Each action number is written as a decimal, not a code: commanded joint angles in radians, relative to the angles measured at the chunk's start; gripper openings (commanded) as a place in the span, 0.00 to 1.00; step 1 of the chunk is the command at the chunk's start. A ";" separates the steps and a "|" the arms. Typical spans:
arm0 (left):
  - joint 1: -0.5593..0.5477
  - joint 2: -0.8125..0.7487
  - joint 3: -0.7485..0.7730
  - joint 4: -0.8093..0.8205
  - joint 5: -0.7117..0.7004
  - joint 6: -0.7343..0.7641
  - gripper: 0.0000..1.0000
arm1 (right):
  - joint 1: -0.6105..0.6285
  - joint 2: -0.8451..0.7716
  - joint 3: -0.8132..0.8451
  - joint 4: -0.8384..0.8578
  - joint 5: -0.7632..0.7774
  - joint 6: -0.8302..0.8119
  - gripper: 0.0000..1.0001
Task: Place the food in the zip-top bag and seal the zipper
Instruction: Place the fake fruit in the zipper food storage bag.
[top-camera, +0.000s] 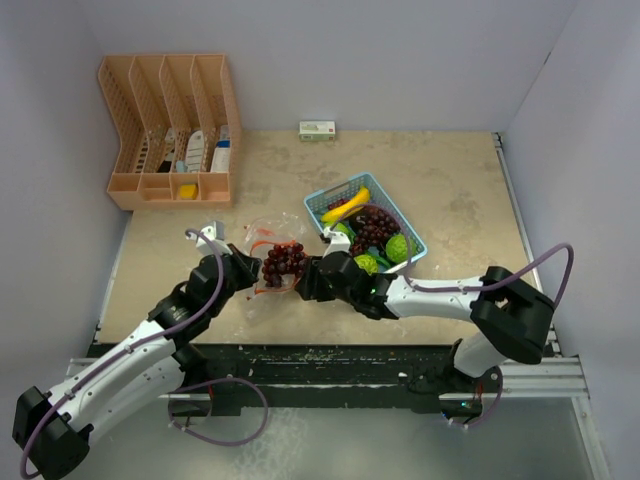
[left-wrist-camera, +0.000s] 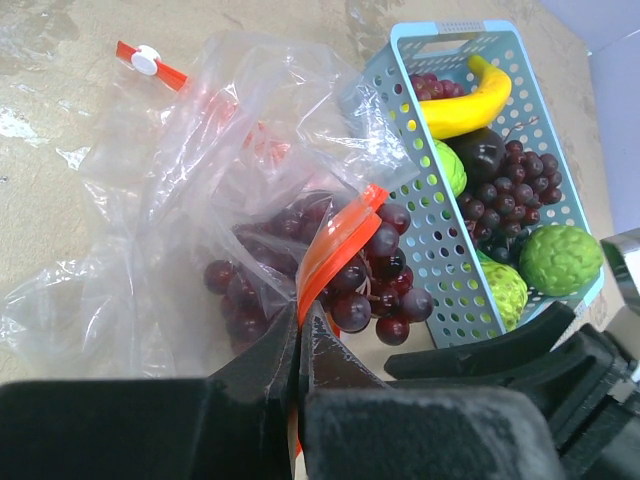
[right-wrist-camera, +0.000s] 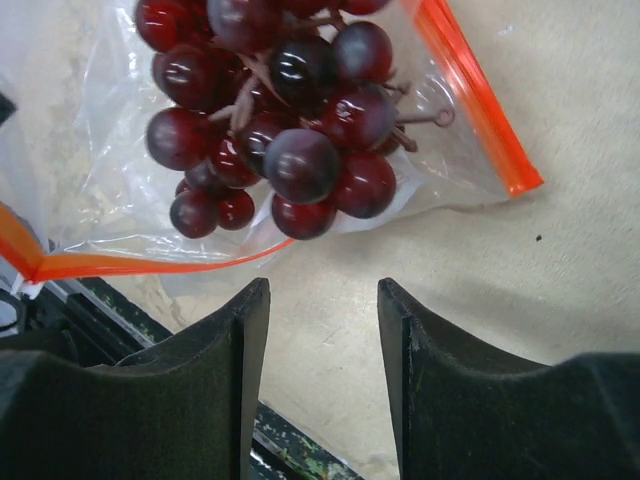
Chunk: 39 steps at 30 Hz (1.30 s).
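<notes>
The clear zip-top bag (top-camera: 268, 250) with an orange zipper strip (left-wrist-camera: 338, 245) lies left of the basket. My left gripper (left-wrist-camera: 300, 322) is shut on that strip at the bag's mouth. A dark red-purple grape bunch (top-camera: 284, 262) lies half inside the mouth; it also shows in the left wrist view (left-wrist-camera: 372, 283) and the right wrist view (right-wrist-camera: 280, 120). My right gripper (right-wrist-camera: 322, 300) is open and empty just short of the bunch, over bare table. The banana (top-camera: 346, 206), a second grape bunch (top-camera: 374, 226) and the lime-green fruits (top-camera: 400, 247) sit in the light-blue basket (left-wrist-camera: 436, 262).
An orange desk organiser (top-camera: 170, 130) stands at the back left. A small white-and-green box (top-camera: 317, 130) lies by the back wall. The bag's white slider (left-wrist-camera: 146, 60) rests at the zipper's far end. The table's front edge lies on the near side of both grippers.
</notes>
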 joint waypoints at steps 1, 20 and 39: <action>-0.005 -0.012 0.007 0.020 -0.011 -0.011 0.00 | 0.001 -0.010 -0.042 0.142 0.060 0.190 0.49; -0.005 -0.025 -0.004 0.036 0.001 -0.015 0.00 | 0.001 0.131 -0.012 0.250 -0.022 0.315 0.46; -0.005 -0.032 -0.005 0.033 0.008 -0.019 0.00 | 0.001 0.227 0.036 0.273 0.084 0.298 0.00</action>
